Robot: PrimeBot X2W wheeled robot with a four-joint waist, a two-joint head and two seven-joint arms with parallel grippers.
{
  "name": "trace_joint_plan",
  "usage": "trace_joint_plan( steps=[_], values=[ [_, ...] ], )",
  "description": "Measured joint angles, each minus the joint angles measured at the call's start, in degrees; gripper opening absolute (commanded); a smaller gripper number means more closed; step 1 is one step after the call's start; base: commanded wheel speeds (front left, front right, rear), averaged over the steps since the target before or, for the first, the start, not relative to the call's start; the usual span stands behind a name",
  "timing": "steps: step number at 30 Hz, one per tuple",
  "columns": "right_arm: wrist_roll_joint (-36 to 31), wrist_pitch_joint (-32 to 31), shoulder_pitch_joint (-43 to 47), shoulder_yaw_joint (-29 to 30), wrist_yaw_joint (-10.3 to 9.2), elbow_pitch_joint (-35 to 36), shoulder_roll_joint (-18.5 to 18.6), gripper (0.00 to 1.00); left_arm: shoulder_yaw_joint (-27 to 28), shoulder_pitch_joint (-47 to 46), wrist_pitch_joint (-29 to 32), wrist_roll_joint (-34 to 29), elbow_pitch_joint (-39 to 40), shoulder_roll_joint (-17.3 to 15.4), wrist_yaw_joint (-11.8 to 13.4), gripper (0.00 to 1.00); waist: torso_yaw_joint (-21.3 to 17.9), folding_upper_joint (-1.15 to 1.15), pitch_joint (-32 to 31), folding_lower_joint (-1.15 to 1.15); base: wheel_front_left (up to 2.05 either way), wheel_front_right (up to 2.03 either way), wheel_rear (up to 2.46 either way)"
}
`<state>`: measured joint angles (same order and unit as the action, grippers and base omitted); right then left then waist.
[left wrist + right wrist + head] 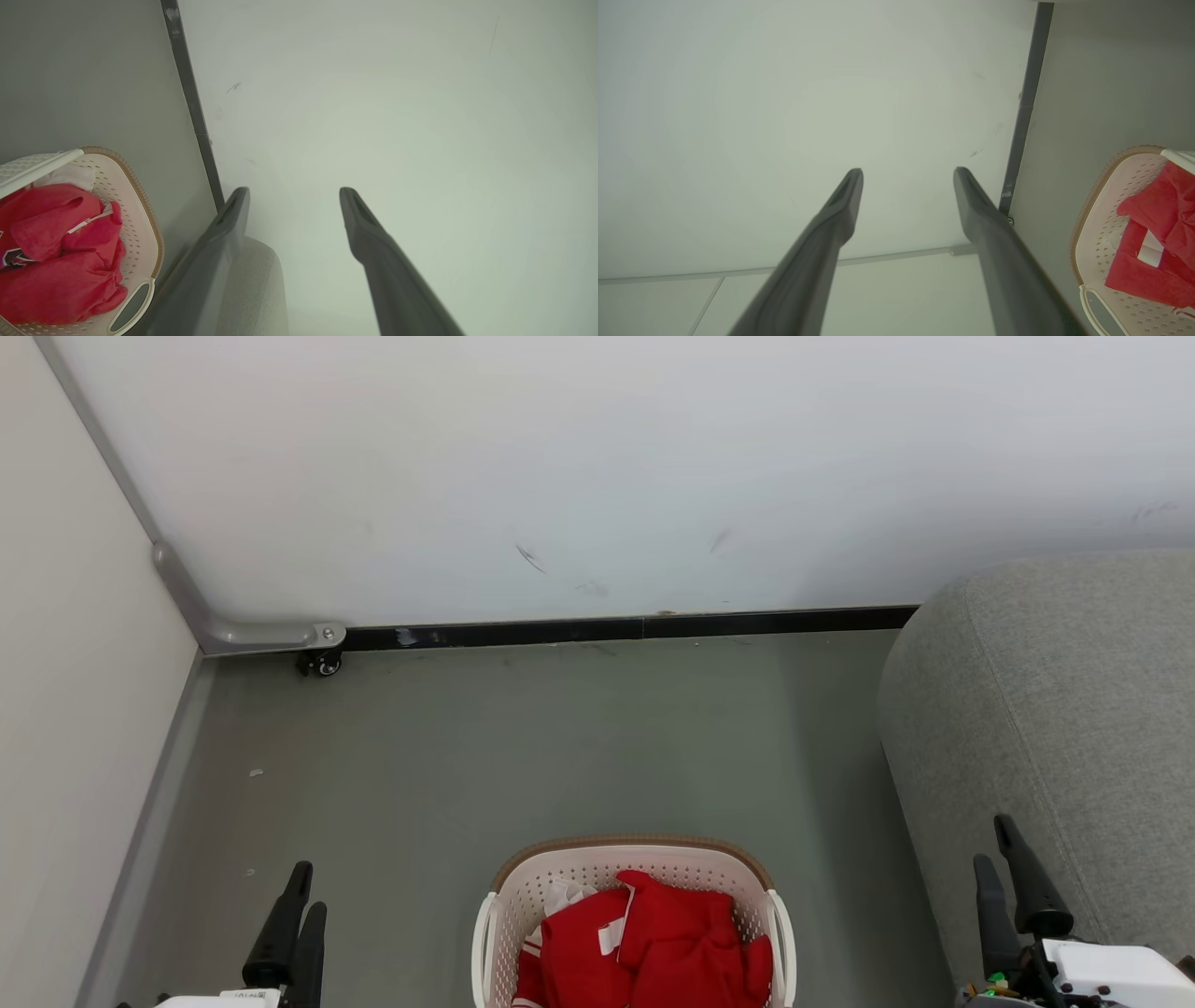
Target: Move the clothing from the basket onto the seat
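**Both grippers wide and empty, laundry in the basket**

Here's the left gripper (294, 192), its two dark fingers spread apart with nothing between them. The right gripper (908, 171) is the same, parted and holding nothing. Between the two, on the grey floor (560, 756), sits the cream-white perforated plastic basket (635, 846), with the bright-red garments (653, 943), white-trimmed, heaped inside it. The rounded light-grey fabric sofa (1055, 709) rises close by the right gripper's outer side.

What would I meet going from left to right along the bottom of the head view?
left gripper → basket → right gripper
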<state>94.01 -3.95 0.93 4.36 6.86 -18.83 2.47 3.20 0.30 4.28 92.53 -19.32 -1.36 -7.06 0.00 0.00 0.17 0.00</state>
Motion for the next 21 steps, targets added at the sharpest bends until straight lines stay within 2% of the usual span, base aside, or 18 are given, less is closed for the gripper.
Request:
trace_joint_plan(
  steps=[13,21],
  values=[
    [-4.01,2.47,-0.01,-2.43,0.01,0.79,0.01,1.0,-1.74,0.0,-2.4,-3.31,2.0,-0.07,0.0,1.0,0.08,0.0,-0.1,0.04,0.0,0.0,0.0],
    [-9.64,4.14,-0.04,-4.49,0.01,1.4,0.57,1.0,-2.67,0.01,-3.88,-6.89,3.38,-0.13,-0.01,1.0,0.17,0.0,-0.38,0.38,0.0,0.0,0.0]
  ],
)
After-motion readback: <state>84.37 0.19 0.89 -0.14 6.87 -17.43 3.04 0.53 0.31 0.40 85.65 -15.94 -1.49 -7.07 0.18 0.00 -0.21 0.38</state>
